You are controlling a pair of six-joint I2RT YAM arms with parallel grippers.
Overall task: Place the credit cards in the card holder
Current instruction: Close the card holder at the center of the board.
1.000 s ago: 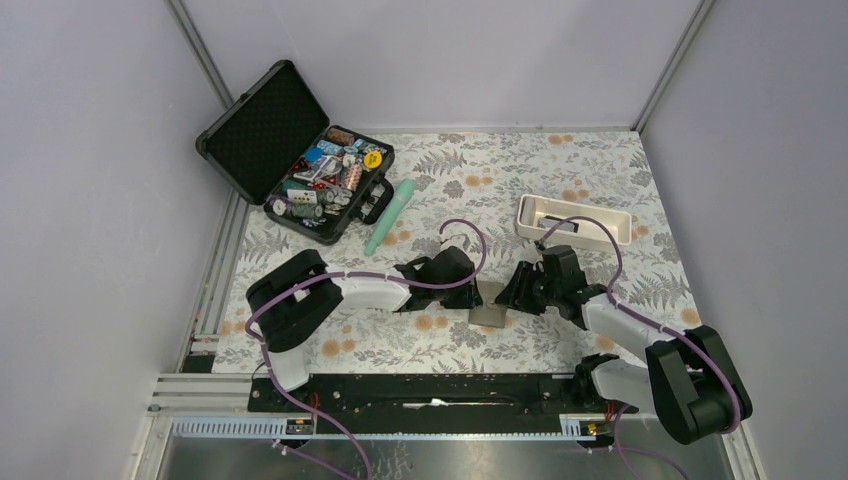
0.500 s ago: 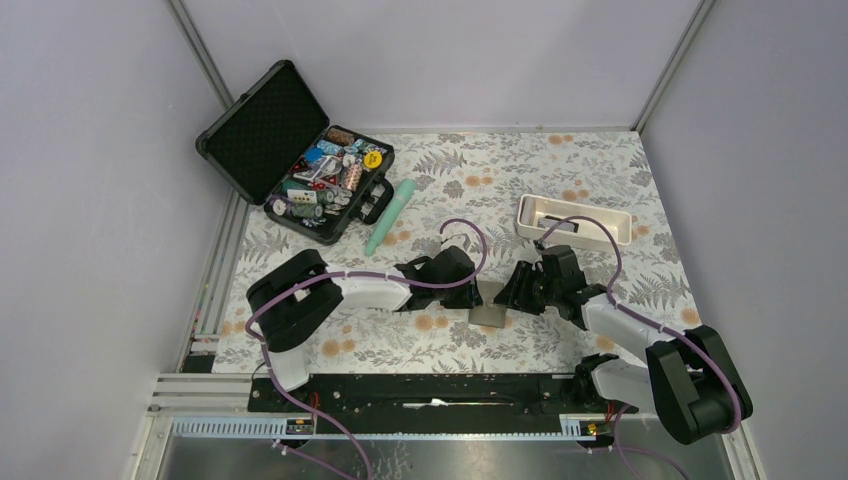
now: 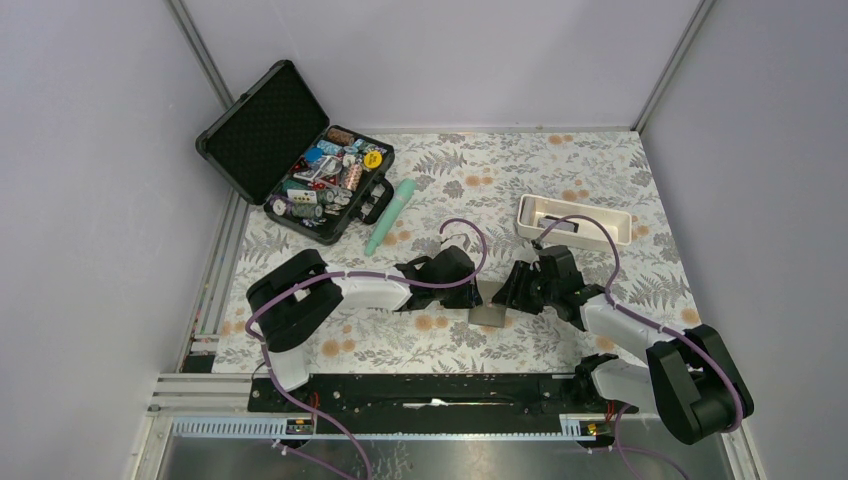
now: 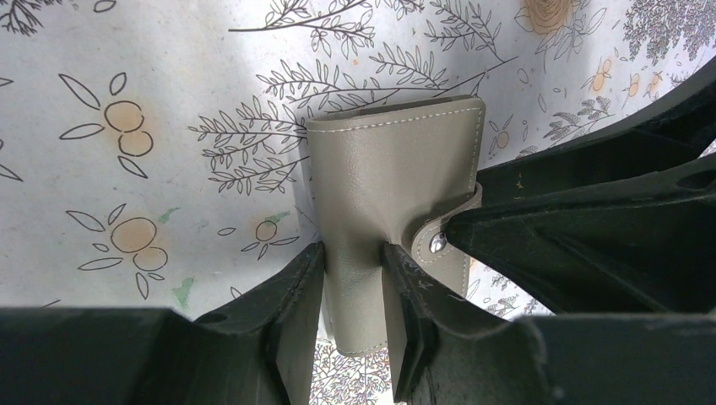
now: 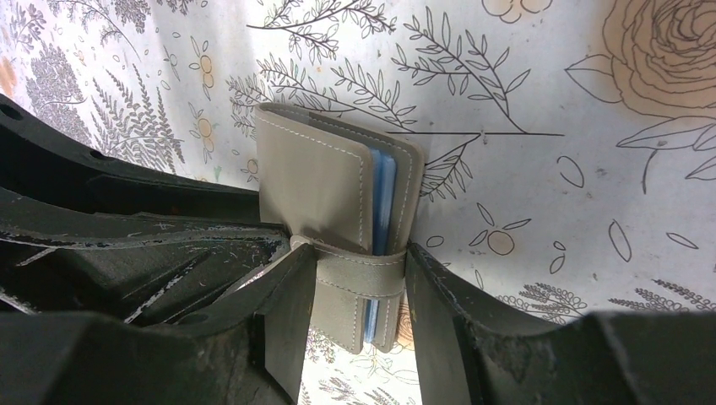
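You hold the card holder point(image 4: 397, 169) from both ends
left gripper point(image 4: 353, 253) clamps it; right gripper point(image 5: 359, 253) squeezes across its strap point(image 5: 355, 283), blue credit cards point(image 5: 382, 198) inside

Overhead view. The left pincer point(image 3: 468, 296) and the right pincer point(image 3: 512, 292) meet from opposite sides at a grey-brown card holder point(image 3: 489, 317), which lies near the middle of the floral-patterned bench point(image 3: 600, 170). At the far left, an open black case point(image 3: 262, 128) holds assorted small items point(image 3: 330, 175). A mint-green tube point(image 3: 391, 216) lies just beside it. A white tray point(image 3: 527, 214) containing a dark item point(image 3: 563, 226) sits beyond the right pincer.
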